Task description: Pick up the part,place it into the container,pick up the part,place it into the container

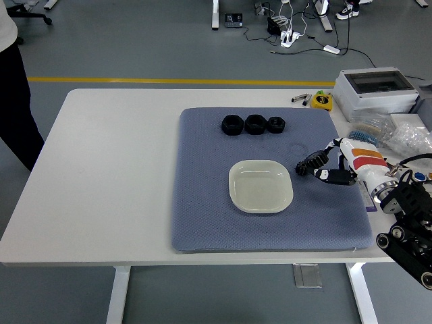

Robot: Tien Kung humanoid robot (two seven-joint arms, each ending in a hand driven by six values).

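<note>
Head view, near to far. Table (101,202): white, near edge along the bottom. Mat (202,216): blue-grey, textured, covering the table's right half. Dish (260,186): pale, square with rounded corners, at the mat's middle, nothing in it. Right hand (331,169): enters from the lower right on a black arm, white casing with an orange stripe, reaching over the mat just right of the dish; black fingers (312,163) curled round a small dark gear (303,168) (how firm the hold is cannot be told, the part being half hidden). Three black parts (254,124): in a row at the mat's far edge, well apart from the dish. Grey box (375,89): far right corner, with bagged items (395,135) beside it. Person (15,101): dark trousers and part of a white top, at the far left edge.
</note>
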